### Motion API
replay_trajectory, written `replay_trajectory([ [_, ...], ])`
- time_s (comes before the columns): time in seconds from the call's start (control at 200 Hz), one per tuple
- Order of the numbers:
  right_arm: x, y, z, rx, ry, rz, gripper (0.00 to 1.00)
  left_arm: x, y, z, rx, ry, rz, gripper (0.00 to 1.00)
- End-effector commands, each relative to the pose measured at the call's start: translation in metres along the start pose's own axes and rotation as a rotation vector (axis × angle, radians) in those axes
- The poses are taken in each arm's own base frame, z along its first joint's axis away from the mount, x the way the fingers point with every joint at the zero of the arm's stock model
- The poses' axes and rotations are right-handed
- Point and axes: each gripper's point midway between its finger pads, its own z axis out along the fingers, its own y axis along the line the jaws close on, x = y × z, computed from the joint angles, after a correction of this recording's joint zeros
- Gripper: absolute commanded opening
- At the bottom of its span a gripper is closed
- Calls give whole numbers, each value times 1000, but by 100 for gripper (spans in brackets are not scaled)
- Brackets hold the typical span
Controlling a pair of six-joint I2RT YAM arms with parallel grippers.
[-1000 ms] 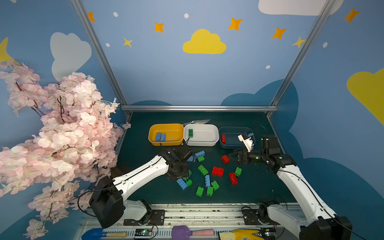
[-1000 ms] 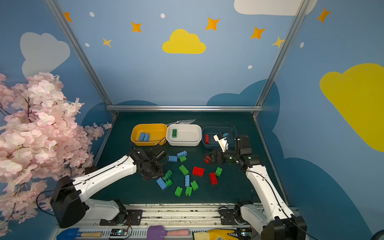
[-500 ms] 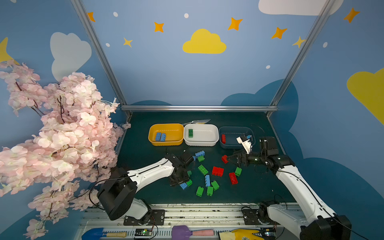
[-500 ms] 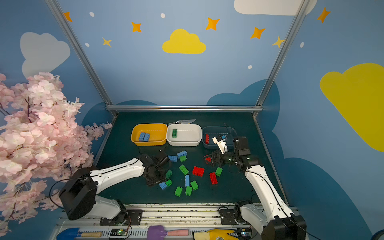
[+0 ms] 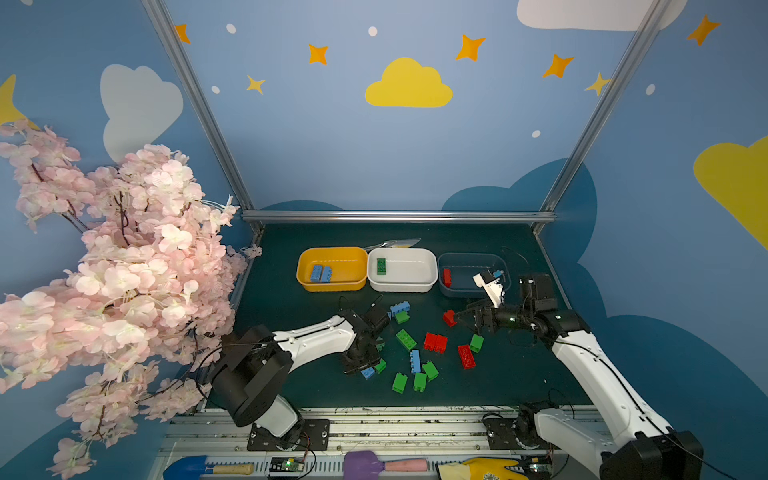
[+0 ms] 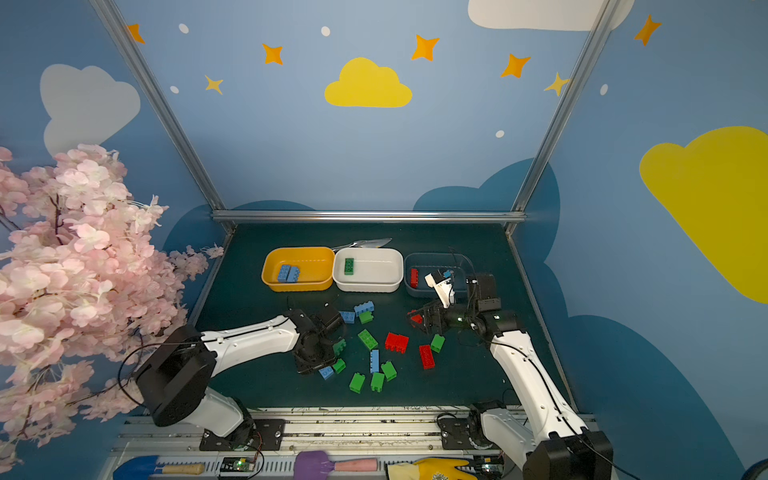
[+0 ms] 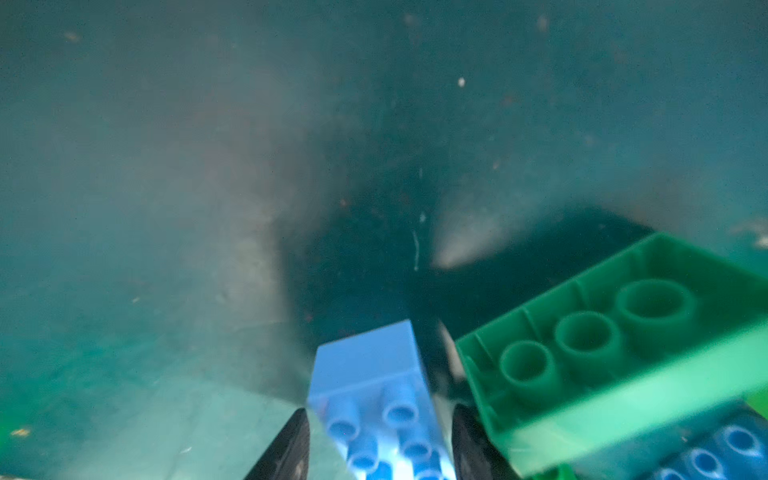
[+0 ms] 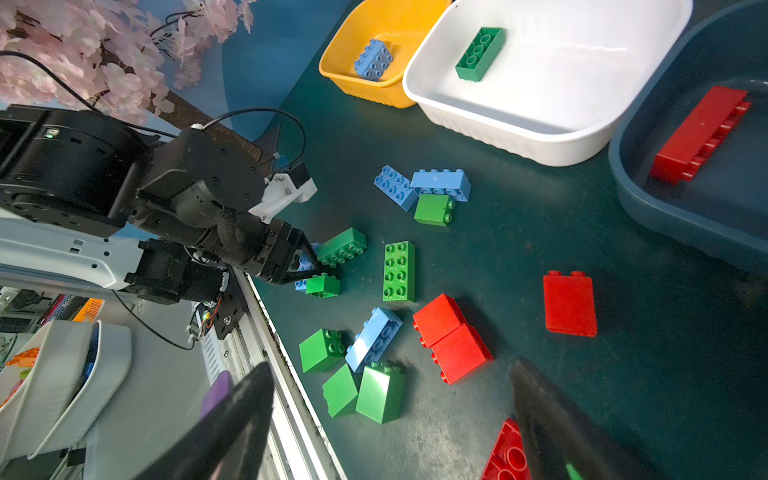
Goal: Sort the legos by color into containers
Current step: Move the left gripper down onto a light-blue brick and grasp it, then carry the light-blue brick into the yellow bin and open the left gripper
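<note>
Change noted: my left arm has swung away from the blue pair in the middle of the bench (image 5: 291, 299) and dropped over the near-side clutter, and my left fingers (image 7: 291, 449) have been narrowing as they came down. They now straddle a light blue brick (image 7: 374, 386), one tip on each long side. The left wrist view shows both tips hard beside the plastic, but I cannot tell whether they actually press it, so I record the grip as unconfirmed. A green brick (image 7: 602, 353), lying on its side, crowds the outer face of one tip and may be dragged along on the lift. The light blue brick is on the bench at the near edge of the scatter, well apart from the yellow-orange tub (image 5: 349, 266), which holds the two blue pieces already sorted. I judge that this pick is meant for that tub. My right fingers (image 8: 232, 424) have stayed spread as wide as they go, holding nothing, and hover by a small red brick (image 5: 449, 318) just in front of the dark tub (image 5: 469, 289). Most of the bricks remain loose – the sort is at an early stage.
</note>
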Motion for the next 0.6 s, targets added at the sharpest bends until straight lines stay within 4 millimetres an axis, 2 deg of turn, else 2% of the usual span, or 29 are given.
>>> replay_trajectory([
  [0.0,5,2,0,-3,11,-10,88,4,5,7,-20,11,-5,50],
  [0.185,4,1,-1,4,9,-10,88,1,9,-4,-36,-15,14,28],
  [0.36,1,2,-2,3,-3,-10,88,-14,12,-46,-75,-92,107,27],
  [0.466,-5,4,-2,-13,-23,-2,88,-34,10,-75,-84,-149,192,27],
  [0.596,-13,7,0,-46,-52,8,88,-76,0,-104,-72,-225,320,26],
])
